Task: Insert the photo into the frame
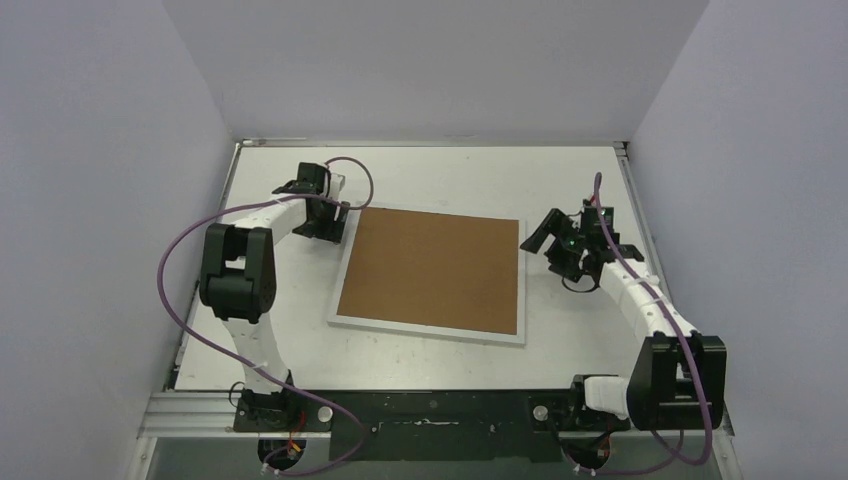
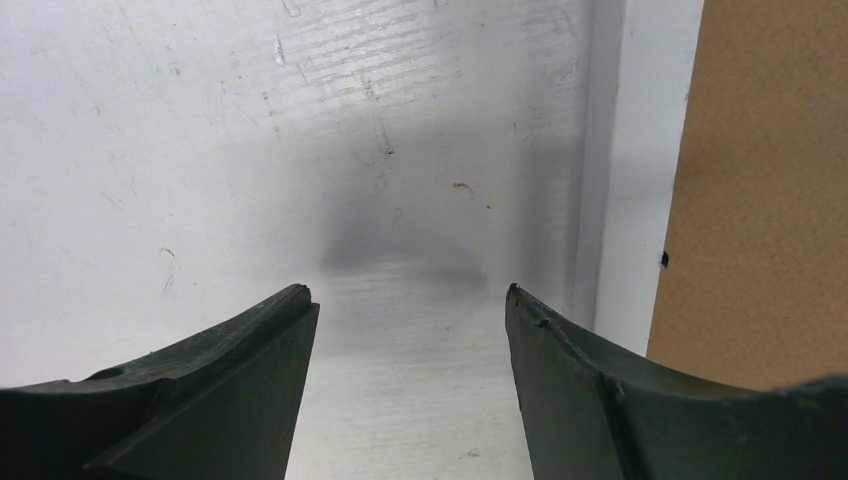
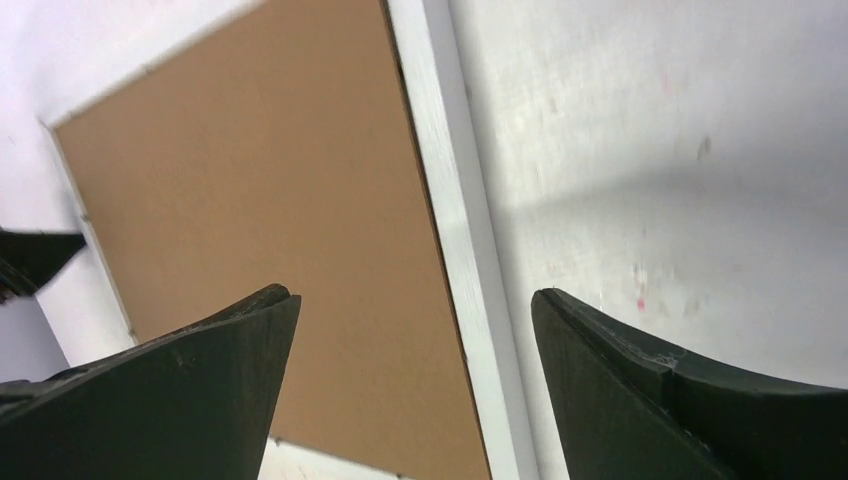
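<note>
A flat white table [image 1: 440,170], scuffed and finely scratched in the wrist views, sits in a booth of plain pale lilac-grey walls [image 1: 100,150], with a metal rail [image 1: 200,412] along its near edge where both arm bases are bolted. In the middle of the table lies the large rectangular picture frame with a narrow white border [image 1: 425,332], flat and turned slightly askew. A plain matte brown fibreboard backing panel [image 1: 432,268] fills its opening, so whether the sunset print lies beneath it cannot be told. The left arm rises from its base, bends at a black elbow and reaches to the frame's far left corner, a purple cable [image 1: 172,250] looping beside it. The left gripper [image 2: 410,295] points down over bare table just beside the frame's left border, its dark wedge-shaped fingers [image 2: 240,370] spread apart with nothing between them and a soft shadow on the surface below. The right arm, in white segments, curves in from the right side. The right gripper [image 3: 415,295] hangs over the frame's right edge with its fingers wide apart and empty, the white border running through the gap, one finger above the brown panel and the other above the table.
</note>
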Robot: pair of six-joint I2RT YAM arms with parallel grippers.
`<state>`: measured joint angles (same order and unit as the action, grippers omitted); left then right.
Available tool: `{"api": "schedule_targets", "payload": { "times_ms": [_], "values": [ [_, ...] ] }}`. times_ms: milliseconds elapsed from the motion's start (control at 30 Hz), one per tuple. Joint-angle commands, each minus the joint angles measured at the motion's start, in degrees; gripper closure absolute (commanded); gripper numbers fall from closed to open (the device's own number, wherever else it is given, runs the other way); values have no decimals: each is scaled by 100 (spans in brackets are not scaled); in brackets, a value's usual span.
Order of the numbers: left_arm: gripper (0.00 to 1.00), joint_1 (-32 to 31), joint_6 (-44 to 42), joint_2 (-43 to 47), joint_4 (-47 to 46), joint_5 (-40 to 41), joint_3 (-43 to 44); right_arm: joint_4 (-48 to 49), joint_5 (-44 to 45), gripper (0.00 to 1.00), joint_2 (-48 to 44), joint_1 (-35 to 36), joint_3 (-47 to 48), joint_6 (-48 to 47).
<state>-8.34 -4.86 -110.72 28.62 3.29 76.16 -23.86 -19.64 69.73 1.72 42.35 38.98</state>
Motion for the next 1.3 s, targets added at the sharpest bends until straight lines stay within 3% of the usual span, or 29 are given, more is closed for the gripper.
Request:
{"api": "schedule_targets", "payload": {
  "times_ms": [0,233,433,1267],
  "values": [
    [33,90,7,29,228,-270,355,463,148,10,705,-110,1052,-333],
    [35,96,35,-283,444,-329,702,848,-188,6,2095,15,2133,-289],
    [36,96,54,-453,533,-476,881,913,-236,4,2700,250,2433,-346],
    [39,61,133,-540,464,-652,852,1158,-359,2,3103,512,2079,-178]
  ]
}}
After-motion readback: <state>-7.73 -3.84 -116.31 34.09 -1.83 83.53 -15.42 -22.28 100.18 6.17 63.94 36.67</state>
